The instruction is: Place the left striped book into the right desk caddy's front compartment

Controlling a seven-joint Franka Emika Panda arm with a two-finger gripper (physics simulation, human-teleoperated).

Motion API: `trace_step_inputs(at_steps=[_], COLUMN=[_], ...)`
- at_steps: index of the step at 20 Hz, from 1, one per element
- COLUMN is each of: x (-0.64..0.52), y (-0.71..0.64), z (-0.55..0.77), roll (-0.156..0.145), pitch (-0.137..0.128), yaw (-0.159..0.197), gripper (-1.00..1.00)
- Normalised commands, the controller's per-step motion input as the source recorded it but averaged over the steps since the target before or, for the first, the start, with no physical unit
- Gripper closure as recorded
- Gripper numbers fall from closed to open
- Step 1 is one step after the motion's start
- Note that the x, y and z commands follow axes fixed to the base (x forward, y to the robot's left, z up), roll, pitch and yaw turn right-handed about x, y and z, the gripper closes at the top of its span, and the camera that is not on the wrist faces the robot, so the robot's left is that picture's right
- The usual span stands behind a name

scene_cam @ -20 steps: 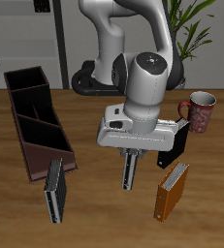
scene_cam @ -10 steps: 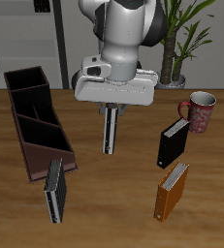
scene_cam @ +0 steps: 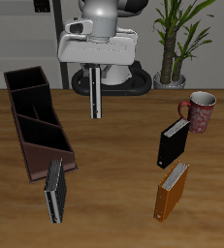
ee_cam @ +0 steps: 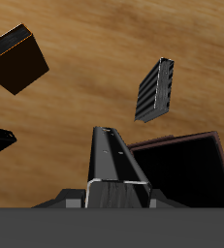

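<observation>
My gripper (scene_cam: 95, 72) is shut on the left striped book (scene_cam: 95, 96), which hangs upright below the fingers, high above the table. It shows end-on in the wrist view (ee_cam: 113, 160) between my fingers. The right desk caddy (scene_cam: 46, 143), a long maroon box with three black compartments, lies on the table beside and below the book, with its front compartment (scene_cam: 48, 131) nearest the table's front edge. The caddy also shows in the wrist view (ee_cam: 181, 170). The twin striped book (scene_cam: 54, 189) lies on the table in front of the caddy and shows in the wrist view (ee_cam: 154, 90).
A plain black book (scene_cam: 173, 143) and an orange book (scene_cam: 171, 191) stand on the far side of the table from the caddy. A maroon mug (scene_cam: 199, 109) stands behind them. A potted plant (scene_cam: 176, 39) is at the back.
The gripper has risen and swung back and toward the caddy side, carrying the striped book with it. The other books and the caddy have not moved.
</observation>
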Motion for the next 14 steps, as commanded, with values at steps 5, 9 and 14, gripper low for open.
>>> trace_step_inputs(at_steps=[5, 9, 14], x=[-0.46, -0.42, -0.25], y=[-0.13, -0.2, -0.18], z=[0.29, 0.3, 0.08], roll=[0.007, -0.025, -0.022], pitch=[-0.044, -0.027, 0.003], yaw=[0.108, 0.04, 0.044], gripper=[1.0, 1.0, 1.0])
